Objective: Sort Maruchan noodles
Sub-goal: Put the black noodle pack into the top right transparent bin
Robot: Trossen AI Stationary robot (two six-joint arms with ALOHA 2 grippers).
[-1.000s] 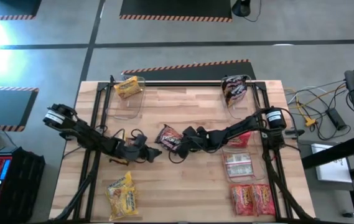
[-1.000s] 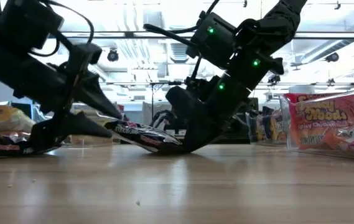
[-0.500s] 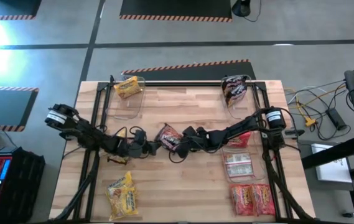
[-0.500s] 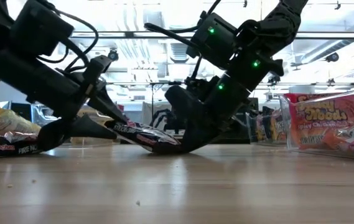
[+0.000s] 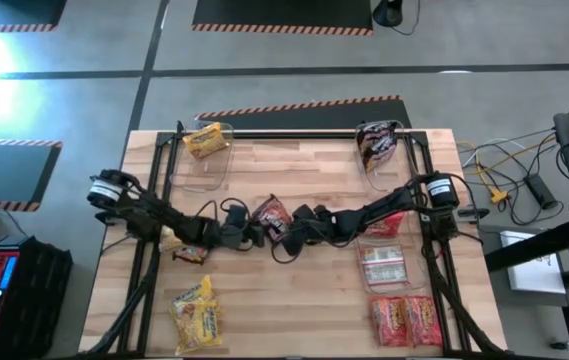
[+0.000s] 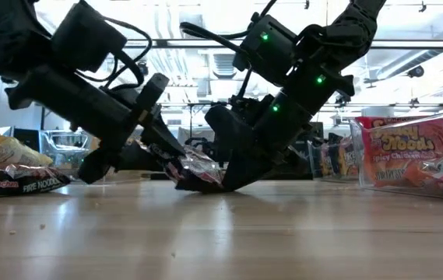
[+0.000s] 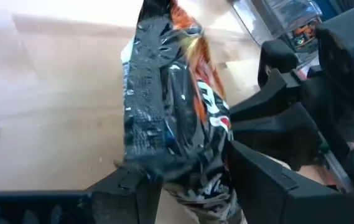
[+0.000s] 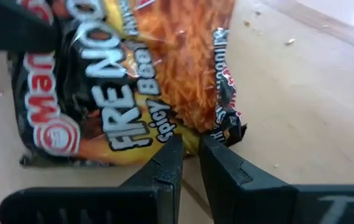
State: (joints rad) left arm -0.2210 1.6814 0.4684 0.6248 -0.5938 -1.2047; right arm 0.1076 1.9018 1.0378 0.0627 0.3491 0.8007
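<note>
I look down on a wooden table (image 5: 294, 290) with both dark arms reaching to its middle; the sorting looks partly done, in my judgement: a clear bin (image 5: 207, 158) at the far left holds a yellow packet (image 5: 207, 140), a far-right bin (image 5: 377, 150) holds a dark packet (image 5: 375, 143), and red-orange packets (image 5: 404, 320) lie grouped at the near right; left to sort are a loose yellow packet (image 5: 196, 315) at the near left, another packet (image 5: 186, 250) under the left arm, and the one in hand; that dark spicy-beef packet (image 5: 272, 218) sits at the table's centre, tilted up off the wood between both grippers; the right gripper (image 8: 189, 155) has its fingers pinched nearly together on the packet's near edge; the left gripper (image 7: 186, 180) has its fingers part-way apart, straddling the opposite end of the packet, not yet closed on it.
</note>
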